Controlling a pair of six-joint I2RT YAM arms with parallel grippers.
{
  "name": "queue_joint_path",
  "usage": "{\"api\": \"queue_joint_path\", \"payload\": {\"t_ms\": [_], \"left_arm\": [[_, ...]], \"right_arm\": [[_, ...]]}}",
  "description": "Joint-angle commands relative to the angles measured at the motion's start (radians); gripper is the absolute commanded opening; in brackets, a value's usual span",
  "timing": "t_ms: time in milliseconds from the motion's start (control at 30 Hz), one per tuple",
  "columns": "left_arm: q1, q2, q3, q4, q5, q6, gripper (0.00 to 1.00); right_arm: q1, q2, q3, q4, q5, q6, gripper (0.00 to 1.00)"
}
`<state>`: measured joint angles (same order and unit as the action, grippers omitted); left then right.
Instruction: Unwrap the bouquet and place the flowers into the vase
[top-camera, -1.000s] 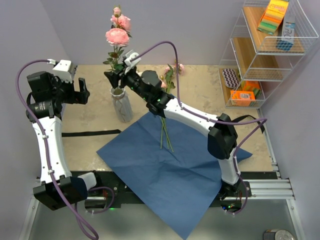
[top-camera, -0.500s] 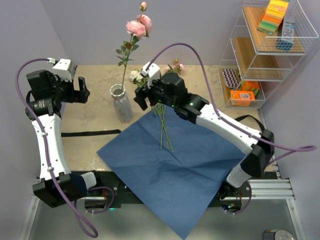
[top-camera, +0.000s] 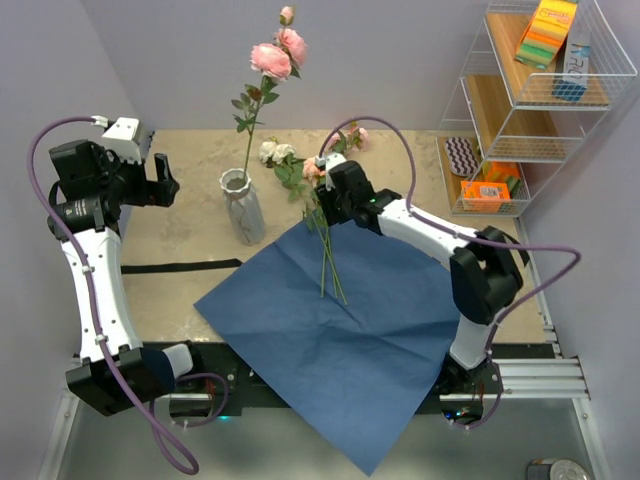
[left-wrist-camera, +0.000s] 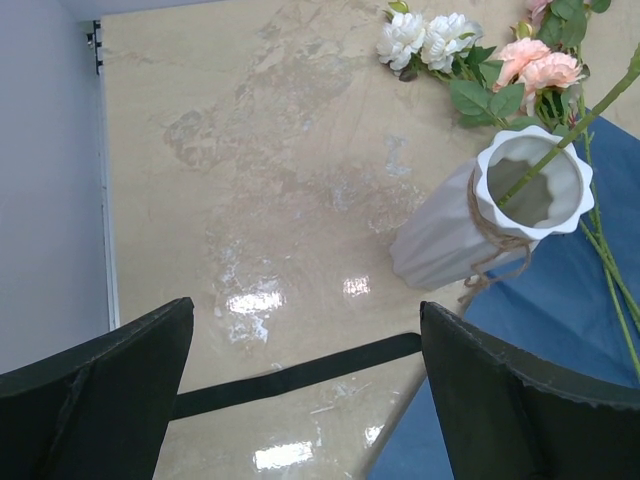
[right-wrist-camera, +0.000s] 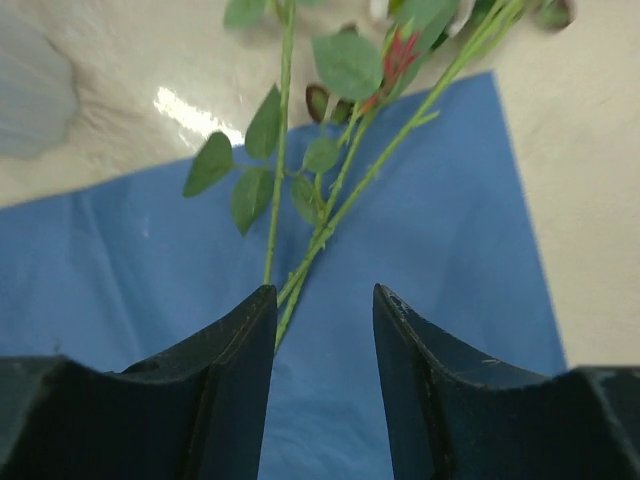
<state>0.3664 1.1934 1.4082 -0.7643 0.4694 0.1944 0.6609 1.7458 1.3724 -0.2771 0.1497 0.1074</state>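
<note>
The whitish vase (top-camera: 243, 208) stands left of centre, and one pink rose (top-camera: 272, 55) stands in it, its stem leaning right. The left wrist view shows the vase's scalloped rim (left-wrist-camera: 575, 195) with that stem (left-wrist-camera: 560, 145) inside. The other flowers (top-camera: 325, 255) lie unwrapped with their stems on the blue paper (top-camera: 340, 340) and their white and peach blooms (top-camera: 290, 160) on the table. My right gripper (top-camera: 322, 205) hovers open over those stems (right-wrist-camera: 330, 215), holding nothing. My left gripper (top-camera: 160, 185) stays wide open and empty, left of the vase.
A black ribbon (top-camera: 180, 266) lies flat on the table left of the paper. The paper hangs over the near table edge. A white wire shelf (top-camera: 530, 100) with sponges and boxes stands at the right. Walls close the back and the left.
My right gripper let go of the pink rose in the vase, drew back to the right and came down over the stems on the paper. The left arm has not moved.
</note>
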Motion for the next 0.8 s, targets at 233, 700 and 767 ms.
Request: {"api": "queue_joint_path", "payload": {"t_ms": [233,700,767], "left_arm": [[0.012,-0.008,0.023,0.003,0.017,0.017,0.99],[0.017,0.002,-0.028,0.03,0.009,0.033,0.99],[0.016,-0.002,-0.031,0.036,0.003,0.034,0.99]], "right_arm": [[0.005,0.156,0.024,0.173,-0.091,0.009,0.47],[0.016,0.32,0.16,0.142,-0.147,-0.009,0.44],[0.025,0.345,0.183,0.138,-0.147,-0.012,0.44]]}}
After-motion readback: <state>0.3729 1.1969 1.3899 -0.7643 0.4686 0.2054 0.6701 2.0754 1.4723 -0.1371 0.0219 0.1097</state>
